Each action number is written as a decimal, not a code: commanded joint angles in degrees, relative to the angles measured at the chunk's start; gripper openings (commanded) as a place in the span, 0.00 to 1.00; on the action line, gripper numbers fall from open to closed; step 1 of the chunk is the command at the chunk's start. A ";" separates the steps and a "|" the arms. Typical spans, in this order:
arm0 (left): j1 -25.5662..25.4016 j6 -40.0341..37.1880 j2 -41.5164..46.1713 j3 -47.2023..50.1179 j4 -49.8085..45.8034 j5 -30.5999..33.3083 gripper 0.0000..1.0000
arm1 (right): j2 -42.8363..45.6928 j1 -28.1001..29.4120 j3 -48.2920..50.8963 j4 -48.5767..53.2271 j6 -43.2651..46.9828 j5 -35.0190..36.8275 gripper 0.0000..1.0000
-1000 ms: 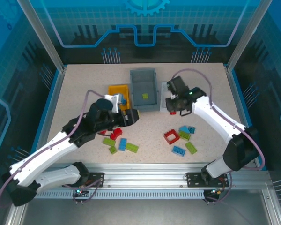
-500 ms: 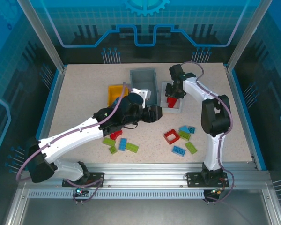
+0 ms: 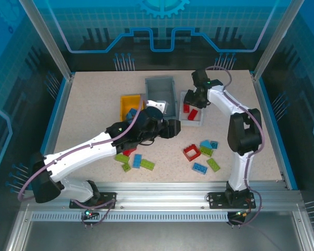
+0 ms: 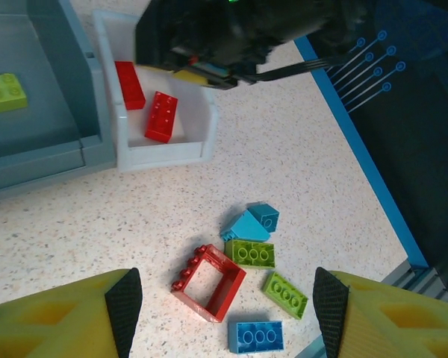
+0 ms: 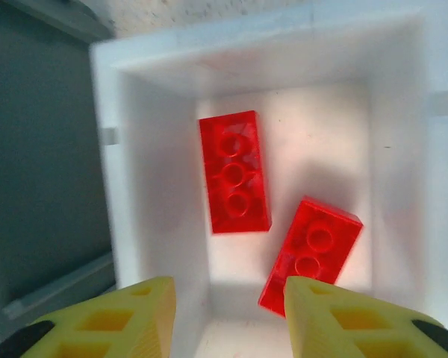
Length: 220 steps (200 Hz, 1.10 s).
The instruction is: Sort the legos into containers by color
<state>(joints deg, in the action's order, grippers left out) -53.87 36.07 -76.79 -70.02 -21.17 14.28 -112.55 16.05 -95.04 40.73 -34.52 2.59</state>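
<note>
My right gripper (image 5: 225, 298) hangs open just above the white bin (image 5: 151, 179), where two red bricks (image 5: 234, 171) (image 5: 311, 253) lie loose; from above it is at the bin's far end (image 3: 195, 99). My left gripper (image 4: 225, 306) is open and empty above the right-hand pile: a red frame (image 4: 209, 282), lime bricks (image 4: 249, 253) (image 4: 286, 294), a blue brick (image 4: 256, 336) and light blue pieces (image 4: 246, 226). It sits mid-table in the top view (image 3: 172, 128). The grey bin (image 4: 52, 149) holds a lime brick (image 4: 5, 91). The yellow bin (image 3: 130, 100) holds a blue brick (image 3: 131, 113).
A second pile of several bricks lies under the left forearm: lime (image 3: 121, 157), red (image 3: 129, 151), blue (image 3: 137, 161), lime (image 3: 147, 164). The three bins stand side by side in the far half of the table. A blue rail (image 4: 358, 127) edges the table on the right.
My left gripper swung right from the yellow bin to the table's middle. My right gripper went down to the white bin and opened; a second red brick now lies there.
</note>
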 commanded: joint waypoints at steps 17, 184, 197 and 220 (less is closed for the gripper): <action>-0.41 4.32 6.84 2.44 -10.05 6.25 0.66 | 15.30 2.64 3.89 -1.21 2.62 5.32 0.43; 10.22 39.67 20.05 33.57 -26.26 -3.83 0.69 | 46.31 51.08 46.36 -18.28 10.30 6.02 0.56; 10.24 38.33 17.31 33.79 -25.69 -5.25 0.70 | 45.72 51.18 46.05 -18.72 10.27 5.55 0.57; 10.27 37.34 13.95 35.21 -23.05 -6.11 0.71 | 44.72 51.34 45.41 -19.88 11.04 2.86 0.59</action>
<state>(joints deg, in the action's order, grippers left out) -44.03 74.00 -60.31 -36.53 -48.07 11.27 -66.85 66.63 -48.73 23.81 -23.11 7.01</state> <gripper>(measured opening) 0.705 0.588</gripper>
